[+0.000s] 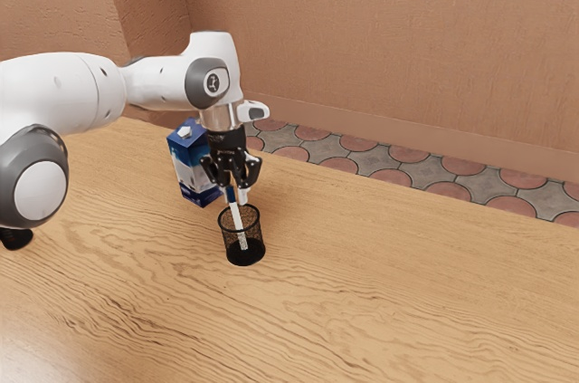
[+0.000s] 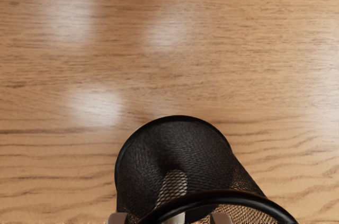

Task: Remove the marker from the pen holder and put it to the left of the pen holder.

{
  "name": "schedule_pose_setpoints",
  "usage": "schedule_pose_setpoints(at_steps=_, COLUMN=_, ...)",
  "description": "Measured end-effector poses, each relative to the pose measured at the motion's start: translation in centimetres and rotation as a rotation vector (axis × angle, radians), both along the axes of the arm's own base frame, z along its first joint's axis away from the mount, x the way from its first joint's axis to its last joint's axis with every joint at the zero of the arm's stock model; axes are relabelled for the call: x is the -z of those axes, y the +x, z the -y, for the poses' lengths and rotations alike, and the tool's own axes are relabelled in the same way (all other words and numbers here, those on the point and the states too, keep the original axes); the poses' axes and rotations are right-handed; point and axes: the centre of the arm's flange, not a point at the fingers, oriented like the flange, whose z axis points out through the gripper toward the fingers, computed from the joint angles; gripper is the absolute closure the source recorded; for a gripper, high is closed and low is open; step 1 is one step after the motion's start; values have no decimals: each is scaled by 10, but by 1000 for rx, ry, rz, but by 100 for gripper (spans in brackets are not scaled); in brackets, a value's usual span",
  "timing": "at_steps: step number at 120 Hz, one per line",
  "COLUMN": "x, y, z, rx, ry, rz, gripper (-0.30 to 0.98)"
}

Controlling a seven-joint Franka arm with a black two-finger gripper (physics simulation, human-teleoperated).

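Reaches in from the exterior view's left with the white and grey arm, bent downward at the wrist above the wooden table. Holds the tool pointing down over the black mesh pen holder, at the upper end of the marker. Shows no grasp: parted fingers, one to each side of the marker, with space between in the wrist view.

As for the marker, still inside the pen holder: stands nearly upright with a slight lean, lower part down within the mesh, upper part out above the rim. Leans at the top toward the exterior view's left. Has a white body and a dark blue upper end, the latter up between the parted fingers.

Rests, in the case of the pen holder, upright on the table, below the tool, round rim facing up.

Beyond the tool, toward the exterior view's left: a blue and white carton, upright on the table, near the pen holder but apart from it. Past the table's far edge: patterned floor tiles and a plain brownish wall.
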Motion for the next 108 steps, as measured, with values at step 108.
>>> schedule_pose_setpoints(at_steps=108, x=-41, y=-16, z=11, rx=5, ry=7, rz=38, gripper=77)
